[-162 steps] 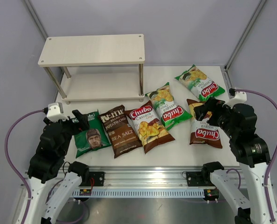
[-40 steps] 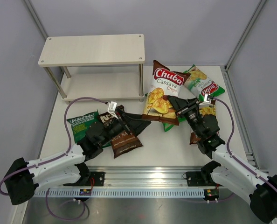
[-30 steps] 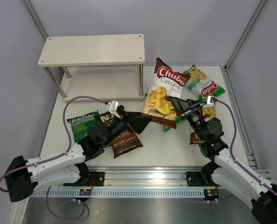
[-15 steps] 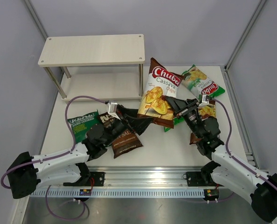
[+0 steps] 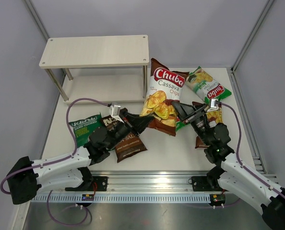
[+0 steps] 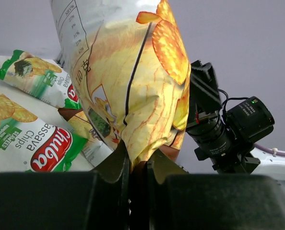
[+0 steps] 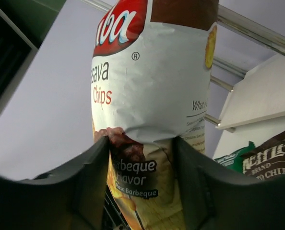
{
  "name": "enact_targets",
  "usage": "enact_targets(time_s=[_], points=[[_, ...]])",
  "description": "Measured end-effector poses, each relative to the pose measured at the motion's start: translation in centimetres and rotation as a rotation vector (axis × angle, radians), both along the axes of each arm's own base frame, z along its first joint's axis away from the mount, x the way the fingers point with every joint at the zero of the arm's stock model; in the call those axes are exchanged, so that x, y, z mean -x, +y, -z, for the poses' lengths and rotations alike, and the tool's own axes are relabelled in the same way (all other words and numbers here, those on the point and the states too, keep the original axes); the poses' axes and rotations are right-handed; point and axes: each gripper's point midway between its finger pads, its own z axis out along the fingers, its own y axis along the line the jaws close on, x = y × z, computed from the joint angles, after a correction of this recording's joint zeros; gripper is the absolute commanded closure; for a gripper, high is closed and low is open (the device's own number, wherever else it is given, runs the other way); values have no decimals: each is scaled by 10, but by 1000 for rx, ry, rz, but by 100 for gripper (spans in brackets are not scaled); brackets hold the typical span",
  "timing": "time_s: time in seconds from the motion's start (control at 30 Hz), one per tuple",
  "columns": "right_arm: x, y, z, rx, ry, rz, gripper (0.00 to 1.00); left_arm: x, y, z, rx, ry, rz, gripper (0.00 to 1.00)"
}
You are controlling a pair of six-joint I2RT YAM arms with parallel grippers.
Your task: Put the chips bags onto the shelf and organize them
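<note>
Brown foil, one item raised: the brown Chuba bag (image 5: 164,93) stands upright above the table (image 5: 176,153), just right of the shelf (image 5: 94,50) and close to its front right leg. Against the frame half a second earlier, it has shifted slightly left toward the shelf.

Left gripper (image 5: 141,121): half a second ago it was spread wide, already at the bag. It is now closed narrow on the bag's lower left corner. The left wrist view confirms both fingers pinched on the bottom seam.

Right gripper (image 5: 179,109): the bag's lower right edge sits between its jaws, which flank it closely in the right wrist view. Whether they press on it cannot be told.

Legible on the raised bag:
- "Chuba Cassava Chips" on the front.
- "Barbeque Flavor" and "Rasa Barbeque" at the lower edge.
- A printed table on the back, figures too small to read.

One green Chuba bag (image 5: 208,85) lies flat at the far right, marked "Chuba Cassava Chips". A second green bag (image 5: 182,124) is mostly hidden beneath the raised one. The Kettle bag (image 5: 128,143), partly under the left arm, shows "SAL"; the right wrist view reads "BRAND" and "CHIPS" on it. The dark green bag (image 5: 82,127) lies at the left, lettering unclear. All four lie unmoved.
</note>
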Motion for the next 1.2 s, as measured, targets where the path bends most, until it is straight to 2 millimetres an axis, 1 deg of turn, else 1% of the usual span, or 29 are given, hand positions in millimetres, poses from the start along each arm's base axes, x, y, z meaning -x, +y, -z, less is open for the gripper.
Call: enact_targets(time_s=[0.03, 0.07, 0.13, 0.17, 0.3, 0.43, 0.5, 0.57, 0.67, 0.77, 0.87, 0.93, 1.0, 1.1, 1.2], points=[[4, -2, -1, 20, -14, 7, 34, 2, 1, -1, -3, -7, 6, 94], [7, -4, -3, 27, -27, 11, 24, 4, 1, -3, -3, -15, 15, 95], [15, -9, -5, 76, -60, 29, 12, 12, 2, -9, -3, -43, 43, 98], [18, -11, -6, 102, -77, 39, 1, 16, 3, -12, -1, -59, 60, 99], [30, -17, -19, 220, -144, 62, 1, 32, 6, -22, -9, -124, 135, 100], [52, -16, -36, 321, -241, 17, 0, 48, 7, -25, -23, -173, 221, 100], [61, -17, -42, 366, -263, 1, 0, 58, 7, -27, -26, -194, 268, 100], [66, -22, -44, 404, -244, 3, 0, 67, 8, -31, -21, -218, 308, 100], [70, -35, -42, 445, -149, 21, 1, 80, 15, -41, -1, -260, 342, 100], [79, -40, -32, 435, -67, -1, 1, 92, 22, -52, 18, -309, 371, 100], [92, -38, -20, 388, -37, -62, 1, 102, 24, -57, 23, -343, 409, 100], [101, -37, -18, 345, -35, -103, 1, 109, 24, -61, 25, -359, 448, 100], [110, -34, -22, 309, -52, -146, 1, 118, 23, -66, 35, -375, 497, 100], [121, -26, -40, 248, -110, -222, 0, 129, 21, -73, 58, -398, 567, 100], [128, -19, -53, 197, -157, -280, 0, 139, 21, -77, 84, -418, 626, 100]])
